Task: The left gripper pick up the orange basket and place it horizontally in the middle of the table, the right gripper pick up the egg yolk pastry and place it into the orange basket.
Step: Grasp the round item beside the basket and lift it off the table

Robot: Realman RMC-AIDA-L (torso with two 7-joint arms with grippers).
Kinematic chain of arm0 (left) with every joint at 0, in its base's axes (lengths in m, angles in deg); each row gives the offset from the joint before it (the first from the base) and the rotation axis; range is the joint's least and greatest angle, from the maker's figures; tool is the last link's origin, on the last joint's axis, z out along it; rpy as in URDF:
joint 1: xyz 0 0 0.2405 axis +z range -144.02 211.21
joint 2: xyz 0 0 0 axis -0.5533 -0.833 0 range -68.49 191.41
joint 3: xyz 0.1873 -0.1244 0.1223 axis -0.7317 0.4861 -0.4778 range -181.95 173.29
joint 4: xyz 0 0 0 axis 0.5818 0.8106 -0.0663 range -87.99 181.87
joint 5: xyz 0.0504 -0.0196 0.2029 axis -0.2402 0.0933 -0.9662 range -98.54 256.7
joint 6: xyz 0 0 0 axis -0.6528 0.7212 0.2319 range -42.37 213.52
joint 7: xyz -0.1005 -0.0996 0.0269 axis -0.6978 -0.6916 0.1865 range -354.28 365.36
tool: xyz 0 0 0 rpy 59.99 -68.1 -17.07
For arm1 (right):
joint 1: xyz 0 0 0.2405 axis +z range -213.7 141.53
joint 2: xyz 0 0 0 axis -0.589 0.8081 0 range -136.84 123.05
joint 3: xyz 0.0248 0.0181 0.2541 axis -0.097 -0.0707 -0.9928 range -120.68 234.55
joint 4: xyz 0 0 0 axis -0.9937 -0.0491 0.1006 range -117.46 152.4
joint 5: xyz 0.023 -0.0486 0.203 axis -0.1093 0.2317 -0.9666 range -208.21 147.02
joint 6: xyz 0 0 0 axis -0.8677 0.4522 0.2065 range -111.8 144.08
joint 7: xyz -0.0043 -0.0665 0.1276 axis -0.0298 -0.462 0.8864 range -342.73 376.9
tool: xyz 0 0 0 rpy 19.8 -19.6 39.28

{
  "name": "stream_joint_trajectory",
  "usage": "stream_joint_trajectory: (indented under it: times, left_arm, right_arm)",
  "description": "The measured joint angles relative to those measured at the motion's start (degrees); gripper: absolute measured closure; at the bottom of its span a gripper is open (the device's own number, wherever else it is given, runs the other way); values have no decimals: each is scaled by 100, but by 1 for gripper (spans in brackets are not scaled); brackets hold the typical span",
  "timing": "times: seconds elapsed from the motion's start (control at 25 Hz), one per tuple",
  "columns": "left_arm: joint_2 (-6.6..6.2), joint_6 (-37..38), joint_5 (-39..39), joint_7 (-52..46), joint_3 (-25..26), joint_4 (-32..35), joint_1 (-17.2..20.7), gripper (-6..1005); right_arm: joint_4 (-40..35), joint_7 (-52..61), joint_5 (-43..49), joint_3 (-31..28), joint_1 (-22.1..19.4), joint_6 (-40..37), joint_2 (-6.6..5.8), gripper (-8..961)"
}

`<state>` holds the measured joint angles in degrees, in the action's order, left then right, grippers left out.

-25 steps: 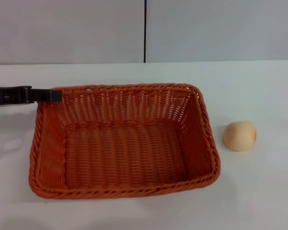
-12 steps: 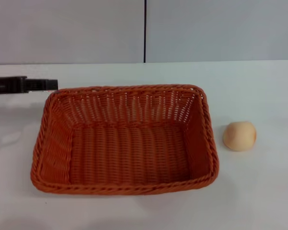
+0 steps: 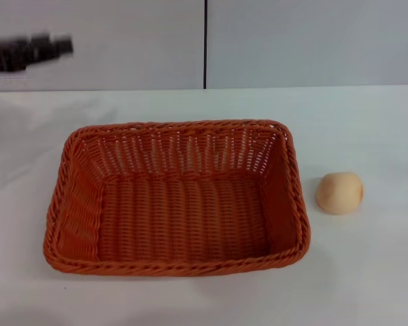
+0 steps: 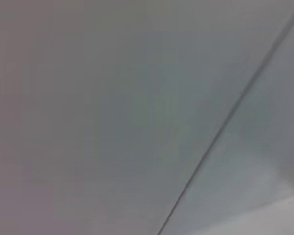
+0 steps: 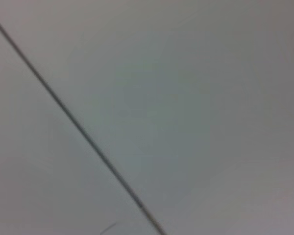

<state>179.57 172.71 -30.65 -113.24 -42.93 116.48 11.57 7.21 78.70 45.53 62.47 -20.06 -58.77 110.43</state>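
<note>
The orange basket [image 3: 177, 200] sat flat on the white tabletop [image 3: 367, 272], long axis running left to right, open side up. The left pincer [image 3: 61, 46] hung high, well clear of the basket's far left corner, holding nothing; how far it gaped I couldn't tell. So the basket step looked finished. Next, the unseen right pincer needed the egg yolk pastry [image 3: 339, 192], just right of the basket.
</note>
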Motion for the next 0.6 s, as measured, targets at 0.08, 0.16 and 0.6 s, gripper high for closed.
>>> stream_joint_trajectory:
  times: [0.08,0.16,0.6]
  left_arm:
    - [0,0,0,0,0,0,0,469]
    - [2,53,2114,1570,-29,-704,284,433]
    - [-3,225,3910,4083,-79,-2535,121,280]
  right_arm:
    - [-195,265,0,371,-17,-17,-73,209]
    - [-515,649,1,809,-70,-105,-127,209]
    - [-3345,3990,2828,1697,458,-2640,-876,208]
